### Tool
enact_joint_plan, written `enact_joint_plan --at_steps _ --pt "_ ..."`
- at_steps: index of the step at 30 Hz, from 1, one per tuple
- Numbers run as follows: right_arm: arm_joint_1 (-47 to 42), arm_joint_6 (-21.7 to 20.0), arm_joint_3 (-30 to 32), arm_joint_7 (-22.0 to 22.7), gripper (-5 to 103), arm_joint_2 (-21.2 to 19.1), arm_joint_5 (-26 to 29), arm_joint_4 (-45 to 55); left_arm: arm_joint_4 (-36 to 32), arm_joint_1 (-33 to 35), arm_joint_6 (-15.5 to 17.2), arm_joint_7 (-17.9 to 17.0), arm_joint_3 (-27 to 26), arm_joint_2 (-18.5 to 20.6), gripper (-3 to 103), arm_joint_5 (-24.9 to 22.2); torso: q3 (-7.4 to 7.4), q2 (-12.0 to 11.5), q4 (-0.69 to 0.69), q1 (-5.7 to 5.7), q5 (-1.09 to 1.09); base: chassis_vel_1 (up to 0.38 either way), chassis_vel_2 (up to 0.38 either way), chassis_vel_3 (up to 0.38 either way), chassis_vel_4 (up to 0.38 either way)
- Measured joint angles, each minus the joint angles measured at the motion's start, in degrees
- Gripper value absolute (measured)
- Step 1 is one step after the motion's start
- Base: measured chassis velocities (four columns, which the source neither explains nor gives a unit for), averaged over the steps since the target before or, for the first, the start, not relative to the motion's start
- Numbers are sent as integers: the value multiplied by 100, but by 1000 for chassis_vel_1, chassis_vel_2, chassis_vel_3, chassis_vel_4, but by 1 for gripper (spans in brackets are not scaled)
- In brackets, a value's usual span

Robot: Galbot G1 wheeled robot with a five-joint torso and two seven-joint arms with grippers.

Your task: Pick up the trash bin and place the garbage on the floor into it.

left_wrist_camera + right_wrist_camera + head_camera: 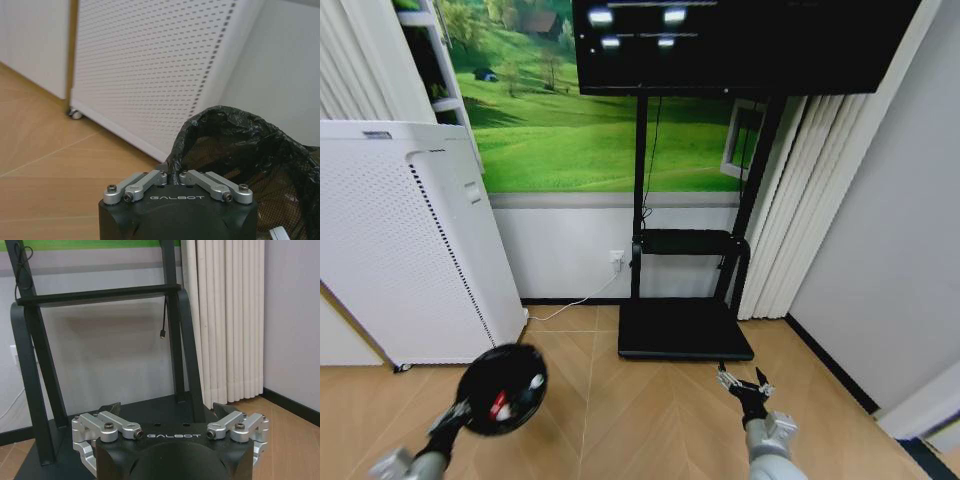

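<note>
Where parquet (bare) (650, 410) borders stand (685, 330)

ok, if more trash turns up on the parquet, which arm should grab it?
Right, probably. The right gripper is open and empty, low over the tan herringbone parquet floor. The left gripper is shut on the rim of the small black round trash bin, with garbage inside.

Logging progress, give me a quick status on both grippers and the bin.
Left gripper shut on trash bin rim, bin held off the floor, red and white bits inside. Right gripper open, empty, near TV stand base. Nothing blocking.
</note>
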Motion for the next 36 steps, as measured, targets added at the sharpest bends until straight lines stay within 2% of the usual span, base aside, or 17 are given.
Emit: enact_joint_plan --at_steps 4,5,6,10,15,21,36 --pt "112 -70 -9 13 100 -32 45 -128 -90 413 185 -105 -551 -138 5 -259 0 0 2 0 1 0 0 0 0" --pt "147 -78 -26 12 100 -39 51 -170 -95 515 228 -107 -690 -174 5 -359 0 0 -2 0 1 0 0 0 0" --pt "190 -82 -47 12 100 -48 52 -213 -95 600 268 -125 -809 -214 5 -473 0 0 -2 0 0 0 0 0 0" --pt "282 -86 -106 7 100 -46 57 -302 -41 781 307 -114 -1037 -345 5 -728 0 0 1 0 1 0 0 0 0" --pt "304 -86 -151 -11 100 -44 57 -358 91 868 331 -58 -1089 -478 5 -986 0 0 -2 0 0 0 0 0 0" --pt "364 -83 -151 -38 100 -130 73 -434 120 978 441 -219 -1064 -713 5 -1108 0 0 -1 0 0 0 0 0 0" --pt "448 -32 -144 -99 100 -102 84 -582 352 1200 393 -247 -1062 -894 5 -1059 0 0 0 0 1 0 0 0 0"
